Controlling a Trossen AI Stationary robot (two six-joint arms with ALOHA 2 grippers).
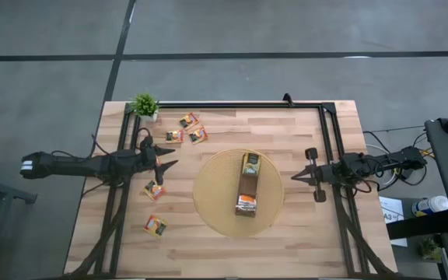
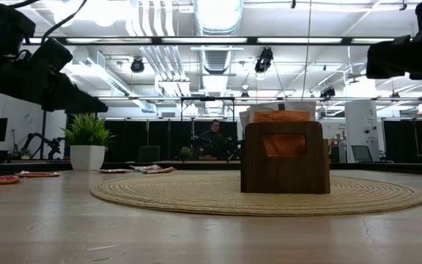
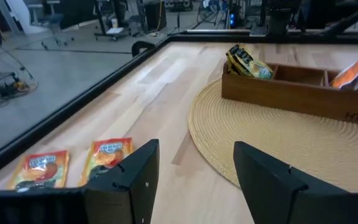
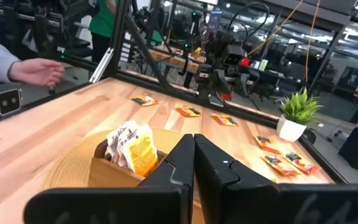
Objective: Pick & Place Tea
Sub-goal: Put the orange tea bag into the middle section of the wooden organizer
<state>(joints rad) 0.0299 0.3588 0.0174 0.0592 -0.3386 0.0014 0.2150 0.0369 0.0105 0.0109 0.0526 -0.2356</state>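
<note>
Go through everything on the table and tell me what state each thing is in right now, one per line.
Left gripper: open, empty, above the table's left side.
Right gripper: shut, empty, by the mat's right edge.
Wooden box: on the round woven mat, sachets in both end compartments.
Loose tea sachets: lying flat on the table.
Potted plant: upright at the corner.

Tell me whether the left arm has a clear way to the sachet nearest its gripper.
Probably yes. The left gripper is open, and the sachet lies flat on bare table right beside it, with nothing between them.
</note>
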